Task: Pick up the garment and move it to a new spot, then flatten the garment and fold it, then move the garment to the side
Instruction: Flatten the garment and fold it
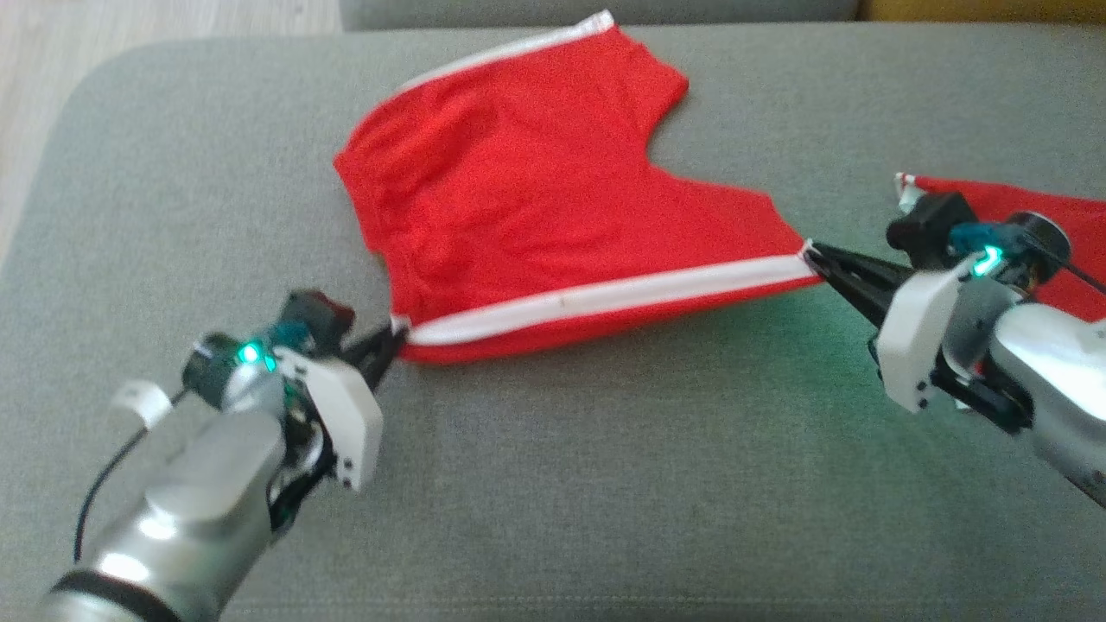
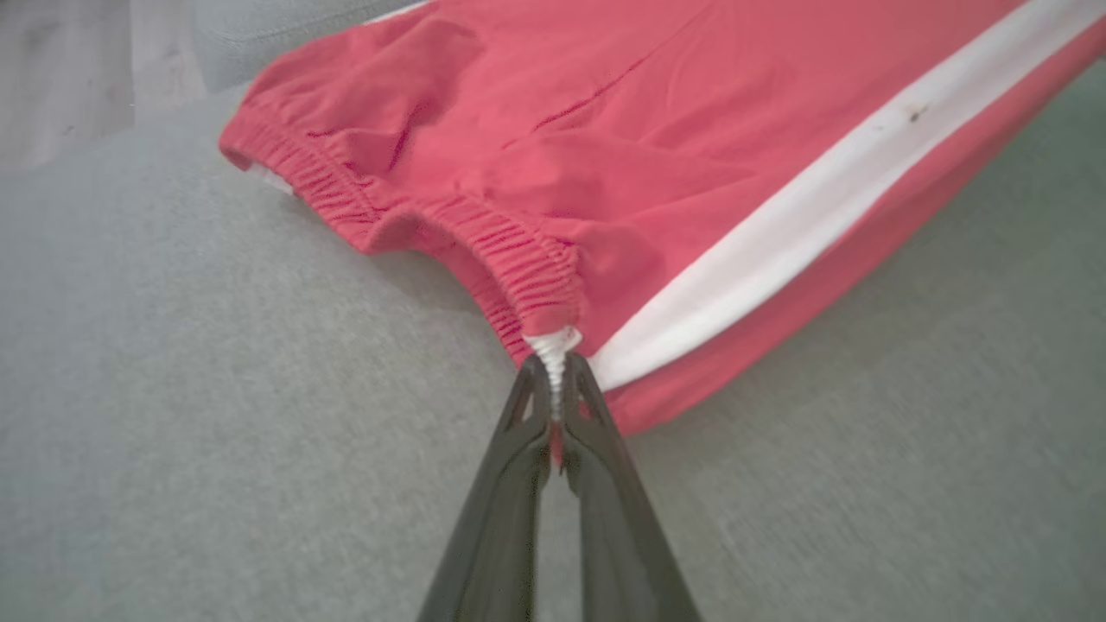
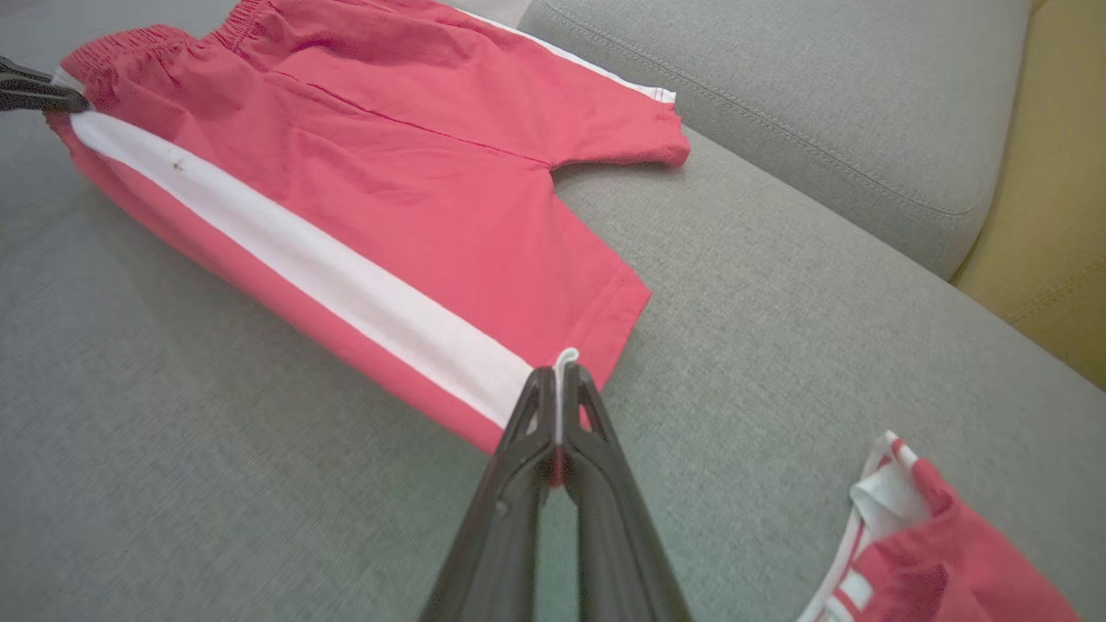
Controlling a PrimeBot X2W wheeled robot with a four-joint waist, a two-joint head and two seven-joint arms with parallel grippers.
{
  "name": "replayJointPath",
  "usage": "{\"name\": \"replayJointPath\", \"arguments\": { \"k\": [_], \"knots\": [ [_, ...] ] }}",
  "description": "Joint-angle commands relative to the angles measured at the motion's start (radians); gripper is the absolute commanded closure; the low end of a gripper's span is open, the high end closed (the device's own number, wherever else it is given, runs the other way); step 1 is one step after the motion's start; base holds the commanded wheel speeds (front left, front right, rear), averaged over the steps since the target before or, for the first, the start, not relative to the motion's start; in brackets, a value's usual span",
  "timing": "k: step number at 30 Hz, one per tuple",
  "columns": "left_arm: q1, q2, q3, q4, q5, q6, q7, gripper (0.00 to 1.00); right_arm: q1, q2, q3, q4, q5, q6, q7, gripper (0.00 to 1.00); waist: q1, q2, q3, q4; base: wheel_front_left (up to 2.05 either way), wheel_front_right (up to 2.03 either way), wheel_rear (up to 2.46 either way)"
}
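Shorts (image 1: 536,181), red with a white side stripe, lie spread on the grey sofa seat (image 1: 605,501) in the head view. The left claw (image 1: 393,339) is clenched on the near-left waistband corner, and the right claw (image 1: 816,257) on the near-right leg hem.

Left wrist view: fingers (image 2: 605,484) are pinched tight on the white end of the elastic waistband (image 2: 518,259).

Right wrist view: the claw is pinched shut on the stripe's hem end. A red-and-white garment (image 3: 933,544) lies to its right, apart.

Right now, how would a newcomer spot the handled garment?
On the grey sofa cushion lie red shorts, spread out. Unlike the other red garment to their right, their white stripe is pinched by the left end effector and right end effector.
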Motion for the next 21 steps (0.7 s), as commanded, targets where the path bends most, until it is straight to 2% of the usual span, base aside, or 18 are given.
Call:
{"name": "replayJointPath", "arguments": {
  "k": [1, 9, 17, 18, 19, 21],
  "knots": [
    [-0.010, 0.062, 0.022, -0.026, -0.006, 0.002, 0.011, 1.00, 0.018, -0.058, -0.002, -0.032, 0.017, -0.001, 0.008, 1.00, 0.0000, -0.0001, -0.028, -0.012, 0.00, 0.00, 0.00],
    [0.137, 0.127, 0.015, -0.211, -0.098, 0.013, 0.123, 1.00, 0.093, -0.194, 0.019, -0.189, 0.087, -0.001, 0.117, 1.00, 0.0000, -0.0001, -0.108, -0.022, 0.00, 0.00, 0.00],
    [0.286, 0.263, 0.013, -0.538, -0.165, 0.098, 0.243, 1.00, 0.190, -0.315, 0.022, -0.331, 0.096, -0.001, 0.175, 1.00, 0.0000, -0.0001, -0.173, -0.017, 0.00, 0.00, 0.00],
    [0.286, 0.263, 0.013, -0.538, -0.165, 0.098, 0.243, 1.00, 0.190, -0.315, 0.022, -0.331, 0.096, -0.001, 0.175, 1.00, 0.0000, -0.0001, -0.173, -0.017, 0.00, 0.00, 0.00],
    [0.315, 0.300, 0.013, -0.627, -0.179, 0.122, 0.274, 1.00, 0.207, -0.348, 0.022, -0.373, 0.107, -0.001, 0.196, 1.00, 0.0000, -0.0001, -0.178, -0.015, 0.00, 0.00, 0.00],
    [0.332, 0.334, 0.017, -0.708, -0.184, 0.150, 0.296, 1.00, 0.211, -0.382, 0.022, -0.412, 0.116, -0.001, 0.210, 1.00, 0.0000, -0.0001, -0.177, -0.013, 0.00, 0.00, 0.00]
  ]
}}
